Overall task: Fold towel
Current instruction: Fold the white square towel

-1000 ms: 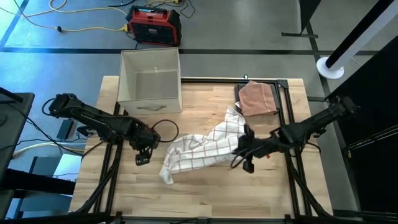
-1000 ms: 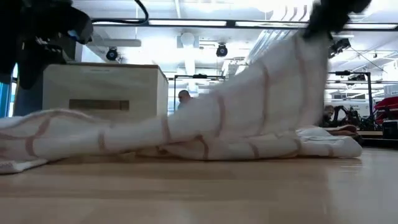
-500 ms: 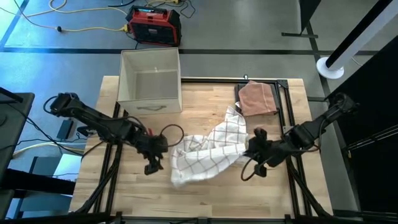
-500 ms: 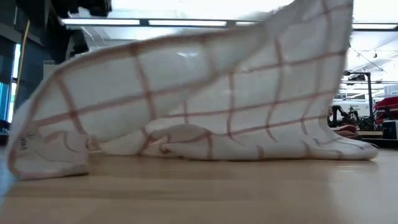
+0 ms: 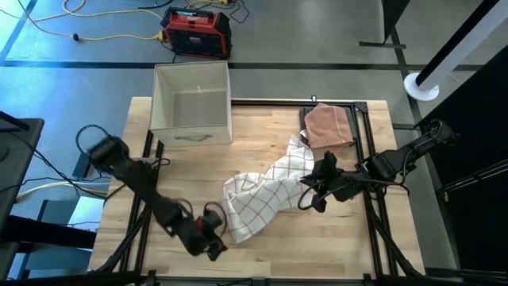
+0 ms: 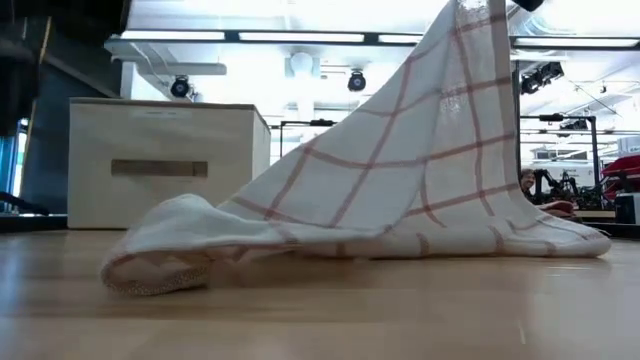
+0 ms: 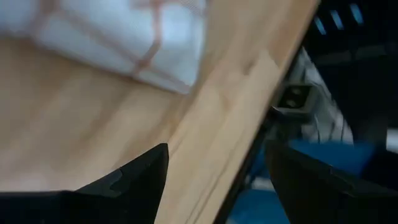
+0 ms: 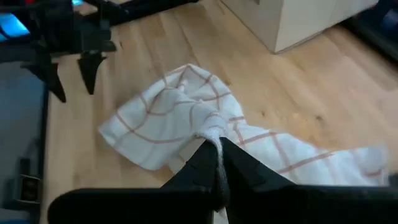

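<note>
Wooden table (image 5: 262, 254), seen from above: a crumpled white checked towel (image 5: 262, 195) lies mid-table. The beige box (image 5: 191, 103) at the back edge looks empty. The left gripper (image 5: 213, 241) sits near the front edge.

Left wrist view: its fingers (image 7: 134, 174) are spread, holding nothing.

Right wrist view: the right gripper (image 8: 214, 158) pinches the towel.

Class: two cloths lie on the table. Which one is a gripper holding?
The white checked towel at the table's middle: the right gripper pinches its edge, lifting it. The pinkish-brown folded cloth near the far right corner lies untouched.

left pincer (image 5: 213, 238) agape low, right pincer (image 5: 311, 189) clamped
</note>
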Motion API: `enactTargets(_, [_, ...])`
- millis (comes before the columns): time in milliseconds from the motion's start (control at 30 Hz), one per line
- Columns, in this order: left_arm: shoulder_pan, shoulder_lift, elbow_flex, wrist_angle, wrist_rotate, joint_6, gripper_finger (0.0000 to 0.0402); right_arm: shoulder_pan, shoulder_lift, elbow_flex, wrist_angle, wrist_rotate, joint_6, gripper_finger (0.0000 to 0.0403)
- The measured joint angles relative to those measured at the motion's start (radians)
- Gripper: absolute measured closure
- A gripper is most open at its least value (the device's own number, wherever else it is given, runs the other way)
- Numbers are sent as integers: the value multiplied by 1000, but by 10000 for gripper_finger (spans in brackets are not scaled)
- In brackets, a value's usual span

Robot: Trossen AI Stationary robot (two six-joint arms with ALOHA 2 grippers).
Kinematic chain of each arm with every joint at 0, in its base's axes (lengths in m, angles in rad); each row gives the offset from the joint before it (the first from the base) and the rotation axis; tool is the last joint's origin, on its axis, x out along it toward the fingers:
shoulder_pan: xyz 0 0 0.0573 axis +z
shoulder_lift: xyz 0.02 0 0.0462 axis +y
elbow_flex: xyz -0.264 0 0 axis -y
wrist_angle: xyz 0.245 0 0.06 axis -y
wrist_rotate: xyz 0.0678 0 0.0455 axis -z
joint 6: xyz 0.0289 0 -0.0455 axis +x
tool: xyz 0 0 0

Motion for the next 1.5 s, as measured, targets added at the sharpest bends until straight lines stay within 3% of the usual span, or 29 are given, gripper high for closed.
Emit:
enactTargets(100, [-10,133,52,13,-36,-12,154,-19,0,0,-1,4,-50,403])
enactTargets(267, [-5,296,254,-114,-91,157,171,-55,0,0,-36,-60,-66,403])
enactTargets(667, [-3,415,529,-562,-249,88,202,-65,0,0,-88,-70,-45,403])
enactTargets(833, [28,458,528,-517,-235,96,202,-58,0,0,-91,-62,-45,403])
enactTargets(967, [45,461,517,-505,-240,109,203,-51,0,0,-93,-61,-42,403])
enactTargets(1067, [67,459,516,-585,-220,55,223,-41,0,0,-94,-64,-41,403])
enactTargets(1167, [86,450,516,-650,-200,46,288,-29,0,0,-95,-67,-41,403])
enactTargets(1267, [99,425,520,-682,-176,139,377,-19,0,0,-95,-70,-41,403])
enactTargets(1500, [152,213,599,-953,-99,391,392,-1,-65,0,-98,-18,-43,403])
